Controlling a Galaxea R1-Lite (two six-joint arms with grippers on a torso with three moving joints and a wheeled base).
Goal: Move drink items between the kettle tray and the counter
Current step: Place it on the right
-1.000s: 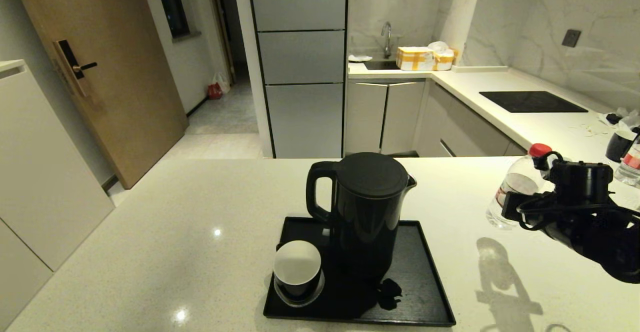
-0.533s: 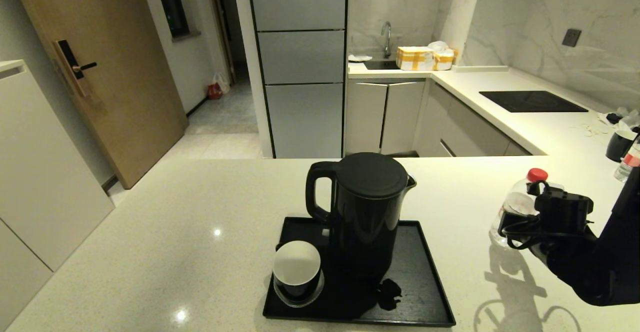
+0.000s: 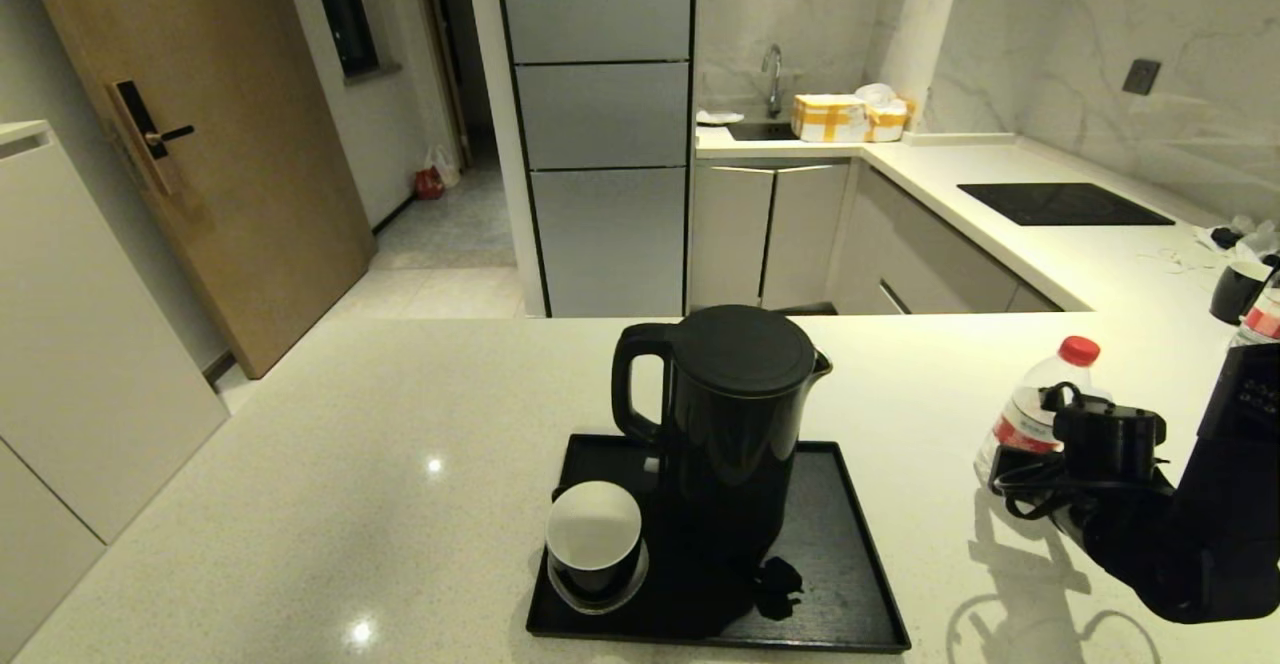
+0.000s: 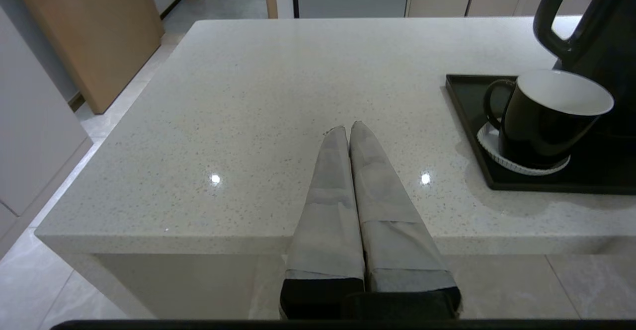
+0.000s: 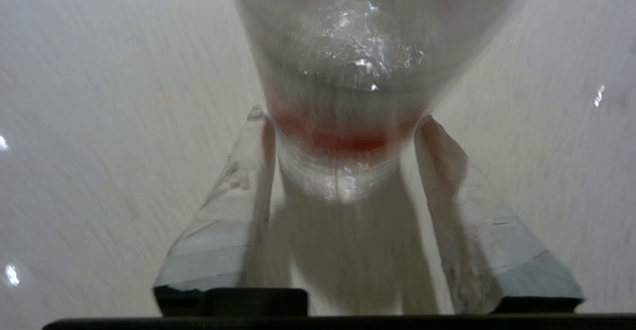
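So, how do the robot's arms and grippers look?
The right arm is glossy black, with a boxy black wrist block and looping black cables. The right gripper has two pale grey, wedge-shaped fingers on black bases. The left gripper has the same long, tapered grey fingers on black bases.

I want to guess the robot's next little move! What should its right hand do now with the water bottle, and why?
Probably close the right hand on the bottle. The bottle stands upright on the counter, beside the tray, and the fingers sit spread on either side of its base. Closing gently should avoid tipping it.
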